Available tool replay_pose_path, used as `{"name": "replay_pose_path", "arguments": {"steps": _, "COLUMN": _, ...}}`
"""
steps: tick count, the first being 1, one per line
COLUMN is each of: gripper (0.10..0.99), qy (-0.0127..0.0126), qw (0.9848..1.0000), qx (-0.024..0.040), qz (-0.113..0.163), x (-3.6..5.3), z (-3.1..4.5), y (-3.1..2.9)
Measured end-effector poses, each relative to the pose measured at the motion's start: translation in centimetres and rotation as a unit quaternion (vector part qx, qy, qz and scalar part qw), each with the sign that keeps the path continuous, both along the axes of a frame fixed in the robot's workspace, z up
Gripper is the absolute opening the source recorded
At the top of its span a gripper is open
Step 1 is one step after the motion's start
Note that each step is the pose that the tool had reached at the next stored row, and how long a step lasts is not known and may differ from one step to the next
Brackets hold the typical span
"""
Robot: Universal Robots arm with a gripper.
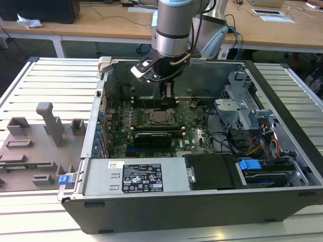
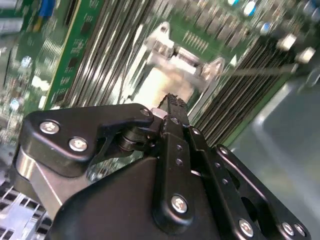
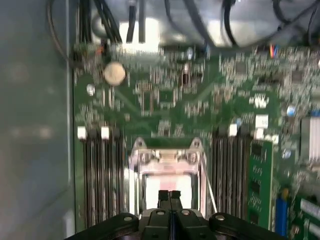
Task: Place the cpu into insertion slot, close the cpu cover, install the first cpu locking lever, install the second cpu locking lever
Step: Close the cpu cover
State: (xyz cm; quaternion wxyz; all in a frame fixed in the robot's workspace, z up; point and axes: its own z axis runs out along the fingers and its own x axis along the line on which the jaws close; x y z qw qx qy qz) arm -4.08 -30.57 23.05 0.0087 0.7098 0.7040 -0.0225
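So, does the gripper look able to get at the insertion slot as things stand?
Likely yes. The gripper hangs inside the open case, close above the insertion slot. In the first wrist view nothing lies between its shut fingertips and the socket.

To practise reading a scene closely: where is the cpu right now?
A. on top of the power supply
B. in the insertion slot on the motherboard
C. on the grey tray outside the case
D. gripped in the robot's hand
B: the cpu lies flat in the insertion slot on the green motherboard, and the hand above it has its fingertips together with nothing between them.
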Motion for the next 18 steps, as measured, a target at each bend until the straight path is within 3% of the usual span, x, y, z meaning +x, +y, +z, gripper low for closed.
{"name": "replay_pose_path", "arguments": {"steps": 2, "gripper": 0.106, "qy": 0.0, "qw": 1.0, "qx": 0.0, "qz": 0.0, "x": -1.4, "z": -0.63, "y": 0.0}}
{"name": "replay_pose_path", "arguments": {"steps": 6, "gripper": 0.106, "qy": 0.0, "qw": 1.0, "qx": 0.0, "qz": 0.0, "x": -2.57, "z": -1.52, "y": 0.0}}
{"name": "replay_pose_path", "arguments": {"steps": 11, "gripper": 0.106, "qy": 0.0001, "qw": 1.0, "qx": -0.0002, "qz": 0.0, "x": -2.67, "z": -2.55, "y": -0.01}}
{"name": "replay_pose_path", "arguments": {"steps": 13, "gripper": 0.106, "qy": 0.0, "qw": 1.0, "qx": 0.0, "qz": 0.0, "x": -2.67, "z": -2.54, "y": 0.0}}
{"name": "replay_pose_path", "arguments": {"steps": 15, "gripper": 0.106, "qy": 0.0002, "qw": 1.0, "qx": 0.0004, "qz": 0.001, "x": -2.54, "z": -1.94, "y": 0.0}}
{"name": "replay_pose_path", "arguments": {"steps": 16, "gripper": 0.106, "qy": 0.0035, "qw": 1.0, "qx": 0.0028, "qz": 0.001, "x": -1.85, "z": -1.73, "y": 0.01}}
{"name": "replay_pose_path", "arguments": {"steps": 17, "gripper": 0.106, "qy": 0.0129, "qw": 0.9999, "qx": 0.0037, "qz": 0.001, "x": -0.72, "z": -1.72, "y": 0.0}}
{"name": "replay_pose_path", "arguments": {"steps": 18, "gripper": 0.106, "qy": 0.0175, "qw": 0.9998, "qx": 0.004, "qz": 0.001, "x": -0.14, "z": -1.72, "y": 0.0}}
